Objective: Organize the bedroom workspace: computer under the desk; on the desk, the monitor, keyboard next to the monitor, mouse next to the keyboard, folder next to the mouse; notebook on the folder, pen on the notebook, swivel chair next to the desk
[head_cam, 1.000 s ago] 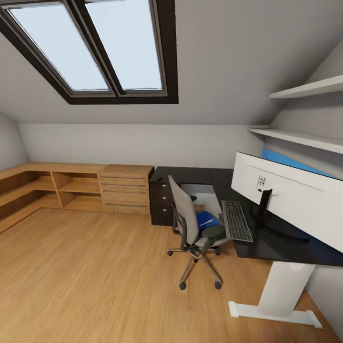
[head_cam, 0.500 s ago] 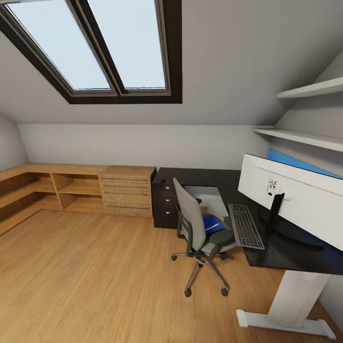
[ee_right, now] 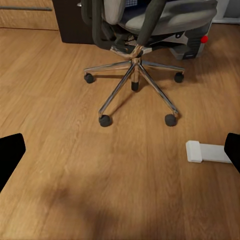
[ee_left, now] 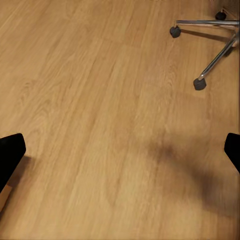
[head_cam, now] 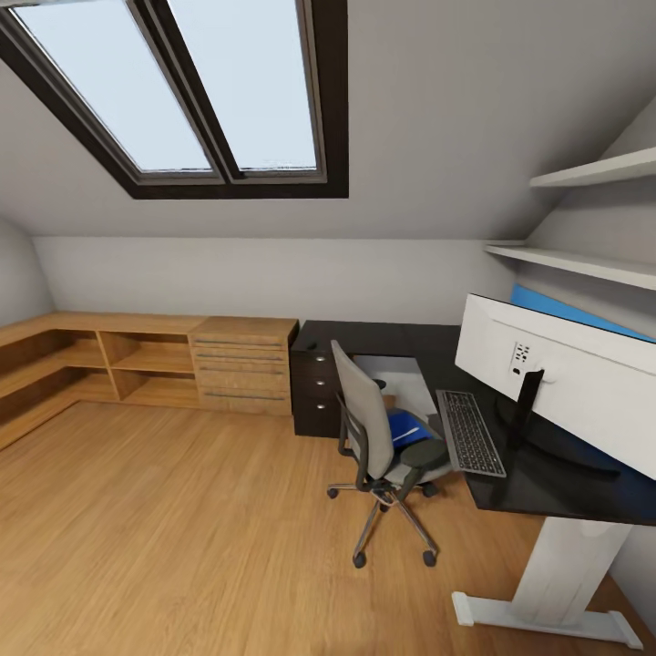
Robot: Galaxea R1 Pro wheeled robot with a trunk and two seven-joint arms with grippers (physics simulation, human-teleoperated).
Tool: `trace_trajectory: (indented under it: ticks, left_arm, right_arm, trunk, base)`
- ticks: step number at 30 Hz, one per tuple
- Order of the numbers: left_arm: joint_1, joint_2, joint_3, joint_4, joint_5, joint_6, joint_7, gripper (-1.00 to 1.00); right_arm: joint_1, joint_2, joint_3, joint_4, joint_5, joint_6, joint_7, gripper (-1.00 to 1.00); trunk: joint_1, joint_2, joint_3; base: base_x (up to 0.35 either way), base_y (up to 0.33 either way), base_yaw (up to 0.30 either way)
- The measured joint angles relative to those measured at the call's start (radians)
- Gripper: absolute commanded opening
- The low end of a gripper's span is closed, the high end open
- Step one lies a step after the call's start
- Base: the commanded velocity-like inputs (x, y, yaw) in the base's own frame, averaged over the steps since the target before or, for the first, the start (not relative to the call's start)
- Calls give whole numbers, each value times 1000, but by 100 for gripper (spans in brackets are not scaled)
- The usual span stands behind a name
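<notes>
Sloped grey walls and a dark-framed skylight (head_cam: 228, 91) close in this bedroom, with wood planks (head_cam: 164, 538) running ahead of me. Going left to right: a low oak shelf unit (head_cam: 146, 364) sits far off to my left, then the chair (head_cam: 378, 437) ahead and a little to the right, then the table (head_cam: 547, 483) further right. My left tool (ee_left: 120, 155) hangs over bare floor, its two dark tips spread wide, empty, with the chair's castors ahead of it. My right tool (ee_right: 120, 155) is likewise spread wide and empty, pointing at the chair's chrome star base (ee_right: 134, 75); a grey computer box (ee_right: 192, 47) with a red dot sits on the floor behind that base.

The blue folder (head_cam: 408, 428) lies on the chair seat, partly hidden by the backrest. The keyboard (head_cam: 469, 433) and monitor (head_cam: 565, 383) are already on the table, side by side. I cannot make out a mouse, notebook or pen.

I judge the step in hand is closing on the chair for the folder. I should roll up on the seat's open side, not behind the backrest, stop short of the castors, and come down on the folder's near edge with the right tool.
</notes>
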Motion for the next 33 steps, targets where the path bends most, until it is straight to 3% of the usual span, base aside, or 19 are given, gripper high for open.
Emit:
trace_trajectory:
  ticks: [3, 7, 10, 33]
  left_arm:
    - [0, -6, 0, 0, 0, 0, 2, 100]
    - [0, -9, 2, 0, 0, 1, 5, 100]
    - [0, -9, 2, 0, 1, 2, 5, 100]
    - [0, -7, 4, 1, 1, 6, 7, 100]
  right_arm:
    - [0, 0, 0, 0, 0, 1, 0, 100]
    - [0, 0, 2, 0, 57, 1, -2, 100]
    - [0, 0, 1, 0, 71, 1, -3, 100]
    - [0, -2, 2, 1, 82, 1, 0, 100]
  trunk:
    - [0, 0, 0]
    - [15, -28, -12]
    - [27, -49, -22]
    - [115, -210, -94]
  base:
    - [0, 0, 0]
    - [0, 0, 0]
    - [0, 0, 0]
    - [0, 0, 0]
